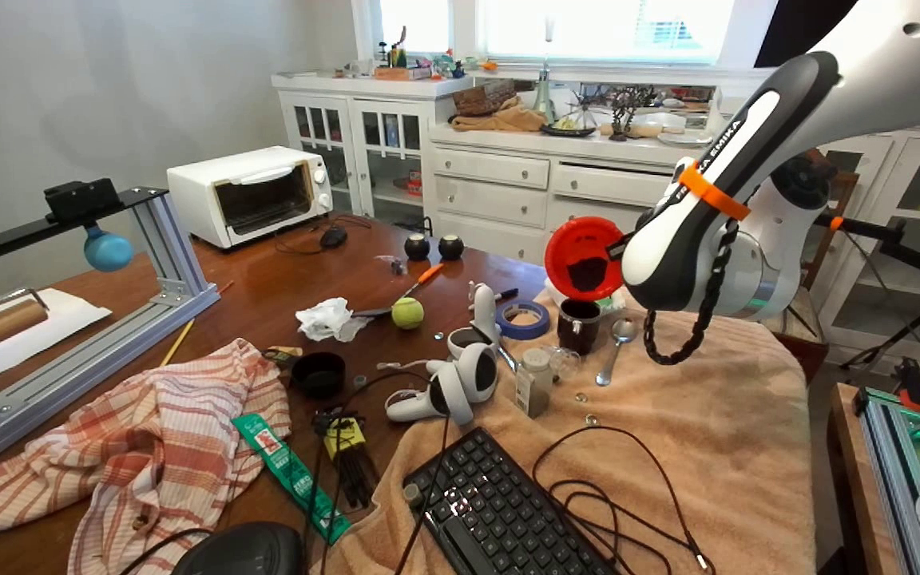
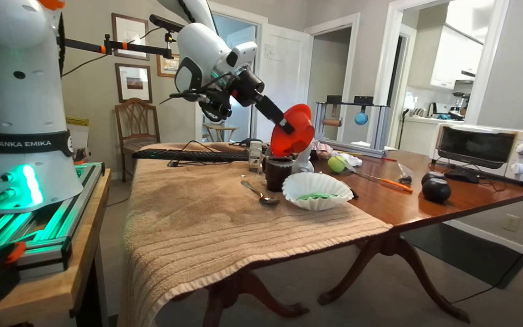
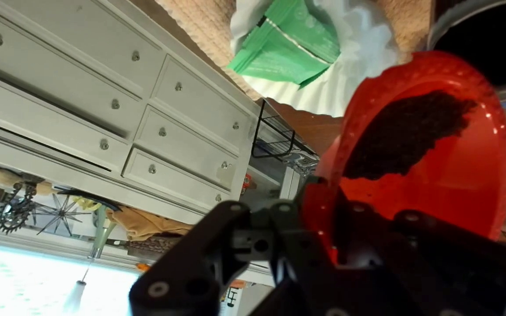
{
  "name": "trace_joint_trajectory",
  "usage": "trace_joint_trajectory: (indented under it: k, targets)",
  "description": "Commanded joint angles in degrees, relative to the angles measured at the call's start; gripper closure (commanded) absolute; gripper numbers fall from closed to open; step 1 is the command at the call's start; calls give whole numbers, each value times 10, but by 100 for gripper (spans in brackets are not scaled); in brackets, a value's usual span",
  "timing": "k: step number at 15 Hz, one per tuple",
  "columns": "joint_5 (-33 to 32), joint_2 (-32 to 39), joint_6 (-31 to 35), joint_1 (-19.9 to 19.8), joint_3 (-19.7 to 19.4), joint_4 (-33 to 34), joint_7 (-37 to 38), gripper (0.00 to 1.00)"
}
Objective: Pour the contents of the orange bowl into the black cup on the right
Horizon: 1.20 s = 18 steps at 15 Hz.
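Observation:
The orange bowl (image 1: 564,251) is held steeply tilted just above the black cup, in both exterior views (image 2: 302,129). Dark grounds (image 1: 588,274) lie in it toward the lowered rim. In the wrist view the bowl (image 3: 459,184) still holds a dark patch of grounds (image 3: 402,136). The black cup (image 1: 578,329) stands upright on the towel under the bowl's lower edge; it also shows in an exterior view (image 2: 278,177) and in the wrist view (image 3: 486,44). My gripper (image 2: 287,126) is shut on the bowl's rim. Whether grounds are inside the cup is too dark to tell.
A white paper filter (image 2: 316,193) with a green packet (image 3: 292,44) stands beside the cup. A spoon (image 1: 618,347), blue tape roll (image 1: 524,321), glass jar (image 1: 536,382) and white controller (image 1: 472,371) are near it. A keyboard (image 1: 500,503) lies on the towel (image 1: 707,399).

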Motion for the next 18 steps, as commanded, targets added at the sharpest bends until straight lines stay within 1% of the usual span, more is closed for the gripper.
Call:
trace_joint_trajectory:
  k: [1,10,13,14,15,16,17,18]
  targets:
    - [27,23,28,13,4,10,-11,98]
    - [40,44,52,24,4,25,-11,98]
    - [39,46,49,26,5,28,-13,98]
    - [32,42,40,26,7,27,-13,98]
    - [25,29,17,24,9,21,-14,98]
    - [18,33,34,20,5,18,-4,98]
    - [18,33,34,20,6,18,-4,94]
    - [18,33,34,20,6,18,-4,94]
